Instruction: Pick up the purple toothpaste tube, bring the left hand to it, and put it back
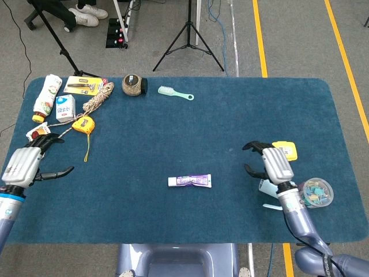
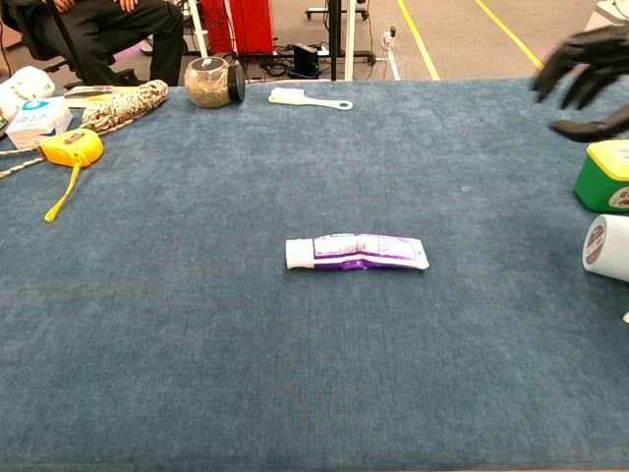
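One purple toothpaste tube [image 1: 189,180] lies flat near the middle of your blue table [image 1: 173,133], white cap to the left, well apart from both hands; its printing is too small to read. Your right hand [image 1: 270,164] hovers at the right side with fingers spread and nothing in it — in the chest view only its dark fingertips [image 2: 580,59] show at the top right corner. Your left hand [image 1: 26,163] sits at the left edge, fingers apart, holding nothing.

On the right you have one yellow-lidded green box [image 1: 286,150], one pale blue mug [image 1: 270,190] lying on its side, and one clear round tub [image 1: 315,193] filled with small coloured pieces.

Along the far left you have one glass jar [image 1: 134,85] of pale grains lying on its side, one mint brush [image 1: 174,93], one coil of rope [image 1: 99,98], one yellow tape measure [image 1: 82,123], one small white carton [image 1: 64,108], one white bottle [image 1: 47,95] with a yellow cap, and one carded tool pack [image 1: 84,85] — no labels legible.
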